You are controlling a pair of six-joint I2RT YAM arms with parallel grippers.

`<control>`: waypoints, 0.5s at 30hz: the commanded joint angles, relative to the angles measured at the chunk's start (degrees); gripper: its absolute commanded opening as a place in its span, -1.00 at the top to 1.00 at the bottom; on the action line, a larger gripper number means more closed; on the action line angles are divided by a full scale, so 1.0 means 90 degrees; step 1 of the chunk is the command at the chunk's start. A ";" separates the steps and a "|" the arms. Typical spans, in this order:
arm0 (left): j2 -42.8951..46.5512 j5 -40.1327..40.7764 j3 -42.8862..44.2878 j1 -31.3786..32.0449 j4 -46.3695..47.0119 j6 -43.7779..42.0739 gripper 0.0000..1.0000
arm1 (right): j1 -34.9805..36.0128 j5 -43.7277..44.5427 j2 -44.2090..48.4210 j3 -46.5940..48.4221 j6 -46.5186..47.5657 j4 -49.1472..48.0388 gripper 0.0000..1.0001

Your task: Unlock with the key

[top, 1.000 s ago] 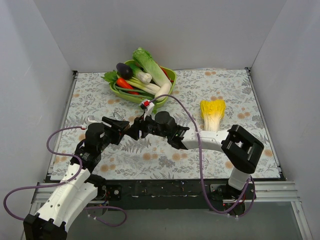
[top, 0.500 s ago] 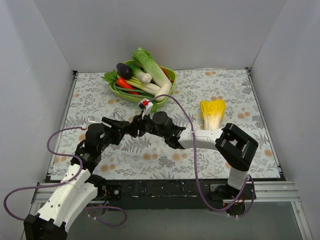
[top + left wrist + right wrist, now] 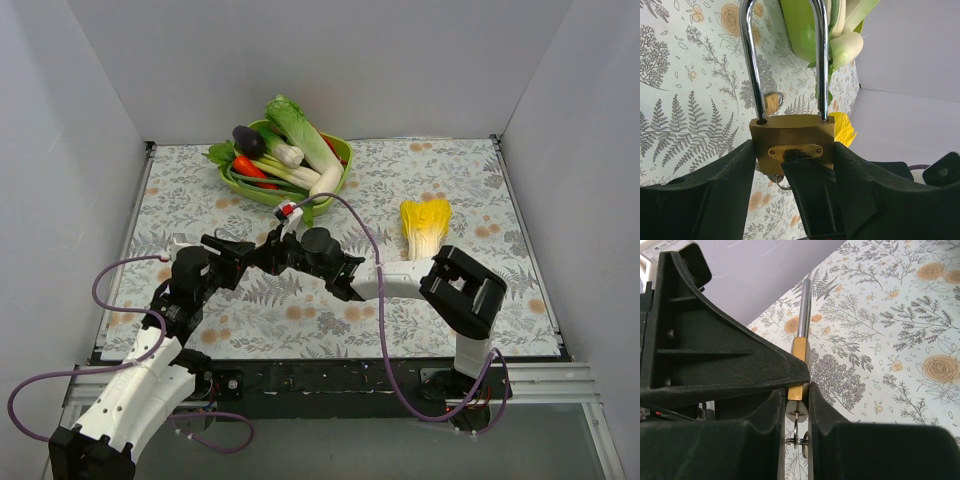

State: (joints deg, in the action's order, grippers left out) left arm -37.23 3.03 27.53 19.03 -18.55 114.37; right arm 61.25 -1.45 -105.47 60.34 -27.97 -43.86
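My left gripper [image 3: 792, 156] is shut on the body of the larger brass padlock [image 3: 792, 132], held above the table with its silver shackle [image 3: 751, 65] pointing away. In the top view the left gripper [image 3: 243, 250] and right gripper [image 3: 268, 256] meet tip to tip. The right gripper [image 3: 797, 390] sits under the padlock [image 3: 800, 347]. Its jaws stand close together on the grey head of the key [image 3: 798, 411], which sticks out of the lock's underside with rings hanging from it. One right finger [image 3: 812, 195] covers the lock's lower face in the left wrist view.
A small brass padlock [image 3: 772, 102] lies on the floral cloth beyond the held one. A green bowl [image 3: 341, 150] of vegetables stands at the back. A yellow cabbage piece [image 3: 425, 226] lies to the right. Purple cables loop by both arms; grey walls enclose the table.
The right arm has slid a little left, toward the padlock, and its jaws have closed in from wide to narrow around the key. The left gripper and the padlock have stayed put.
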 commanded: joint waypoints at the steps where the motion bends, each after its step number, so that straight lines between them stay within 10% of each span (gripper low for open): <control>1: 0.0211 -0.0327 0.0076 0.0044 0.0849 0.0232 1.00 | -0.0009 0.0122 0.0010 0.0162 -0.0320 -0.0332 0.97; 4: 0.0328 -0.0327 0.0066 0.0044 0.0908 0.0028 0.81 | -0.0019 0.0122 0.0088 0.0044 -0.0418 -0.0478 0.97; 8: 0.0504 -0.0249 0.0144 0.0044 0.0772 -0.0391 -0.96 | -0.0106 0.0122 0.0254 -0.0180 -0.0593 -0.0547 0.97; 15: 0.0435 -0.0229 0.0808 0.0044 0.0049 -0.1942 -0.96 | -0.0662 0.0025 0.0937 -0.0980 -0.0672 -0.0635 0.97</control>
State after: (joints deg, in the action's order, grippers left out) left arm -34.41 1.43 29.54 19.29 -17.72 107.37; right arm 58.65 -1.58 -102.78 54.30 -32.77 -44.73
